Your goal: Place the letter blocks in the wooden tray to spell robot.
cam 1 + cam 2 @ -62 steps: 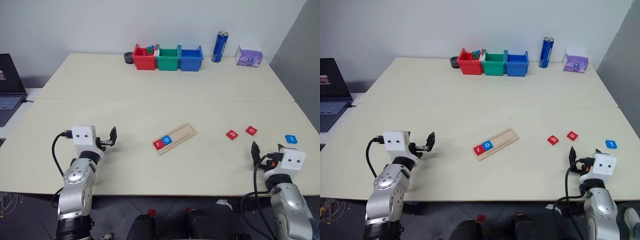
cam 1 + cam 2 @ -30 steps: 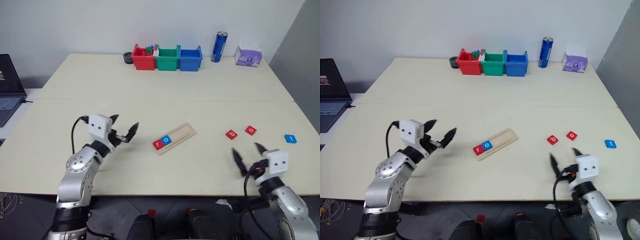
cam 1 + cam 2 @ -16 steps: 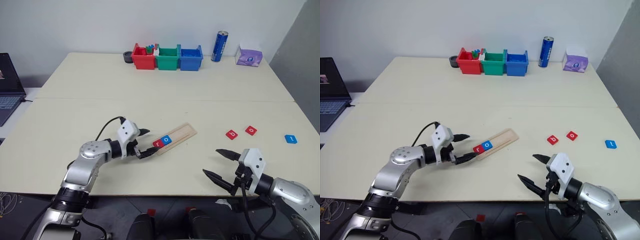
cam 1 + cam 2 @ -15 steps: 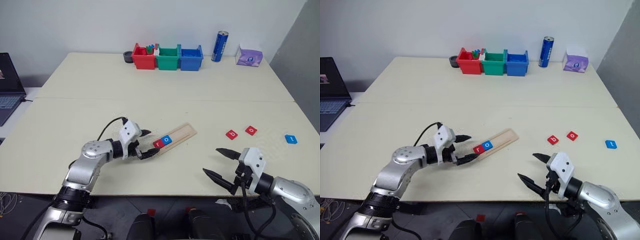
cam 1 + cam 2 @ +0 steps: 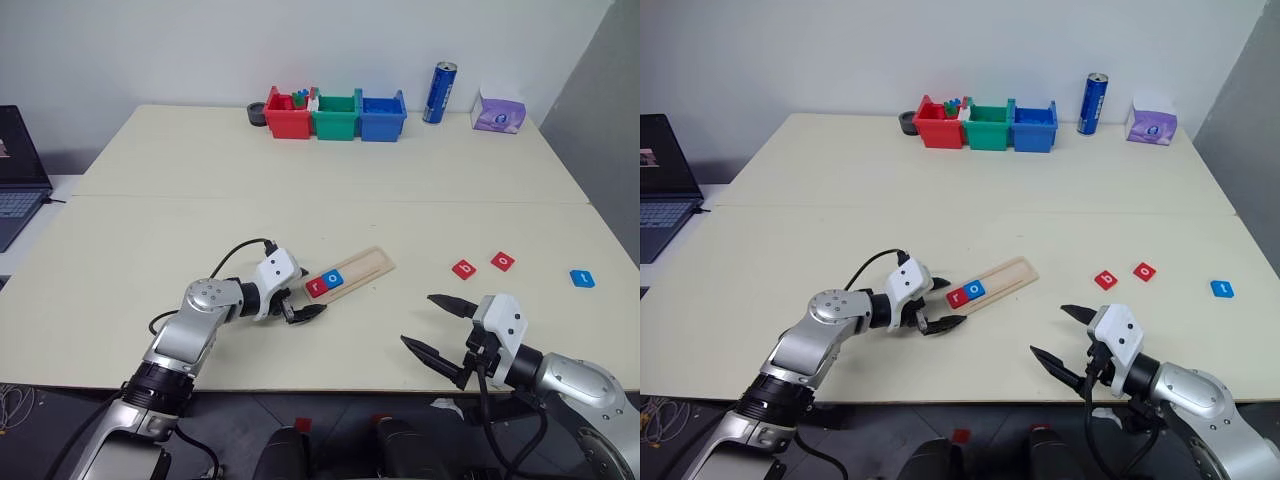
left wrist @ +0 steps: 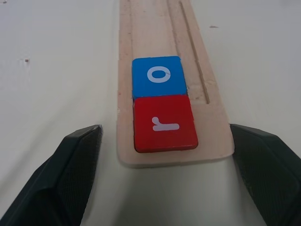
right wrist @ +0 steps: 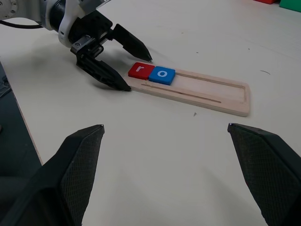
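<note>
The wooden tray [image 5: 365, 268] lies slanted at mid-table. A red "r" block [image 5: 319, 287] and a blue "o" block [image 5: 334, 279] sit side by side at its near-left end. My left gripper [image 5: 308, 293] is open, low over the table, with a finger on each side of that end of the tray [image 6: 150, 28] and the "r" block [image 6: 164, 123] between them. To the right lie loose blocks: a red "b" [image 5: 464, 269], a red "o" [image 5: 503, 261] and a blue "t" [image 5: 582, 278]. My right gripper [image 5: 417, 319] is open and empty near the front edge, pointing left.
Red [image 5: 288, 118], green [image 5: 336, 117] and blue [image 5: 383, 116] bins stand at the far edge, with a blue can [image 5: 438, 93] and a purple tissue pack [image 5: 498, 112] to their right. A laptop [image 5: 15, 170] sits off the table's left side.
My left gripper has moved right and down to the tray's near-left end. My right gripper has swung left and now points across the table. The blocks and tray have stayed put.
</note>
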